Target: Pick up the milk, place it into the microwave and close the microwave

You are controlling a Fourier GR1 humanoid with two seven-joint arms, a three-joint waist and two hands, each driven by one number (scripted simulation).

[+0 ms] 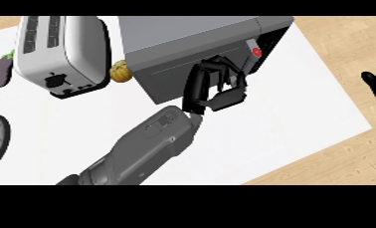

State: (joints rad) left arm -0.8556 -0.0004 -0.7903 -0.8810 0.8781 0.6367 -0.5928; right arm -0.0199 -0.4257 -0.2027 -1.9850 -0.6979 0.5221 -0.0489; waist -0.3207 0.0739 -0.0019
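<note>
The left hand point(217, 86), fingers relaxed and holding nothing, rests against the microwave point(192, 43) door; that stiff panel likely swings easily when pushed flat.

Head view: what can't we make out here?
- Milk: not visible; the shut-looking microwave door may hide it.
- Left hand: against the door; contact unclear.
- Right hand: only fingertips, cut by the right edge.
- Yellow item: only its edges hidden, between toaster and microwave.
- Dark objects: cut by the left edge.
</note>
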